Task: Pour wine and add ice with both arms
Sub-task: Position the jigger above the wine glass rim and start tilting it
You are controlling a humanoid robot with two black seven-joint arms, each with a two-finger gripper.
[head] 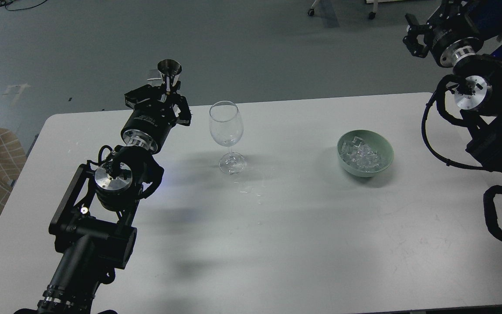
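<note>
While left fingers (170, 93) grip a steel jigger (169, 69), right fingers' (413, 37) gap unclear, empty glass (226, 126) upright.

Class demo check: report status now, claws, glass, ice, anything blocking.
Left claw shut on metal jigger, left of glass. Right claw raised off-table, state unclear. Wine glass upright, empty. Ice in green bowl. Nothing between.

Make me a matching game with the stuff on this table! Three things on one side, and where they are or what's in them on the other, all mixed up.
Things:
1. wine glass
2. green bowl
3. metal cup

Descriptions:
A. full of ice cubes
B. held up in the left gripper
C. empty, standing on the table

Pairs: 1-C, 2-A, 3-B
</note>
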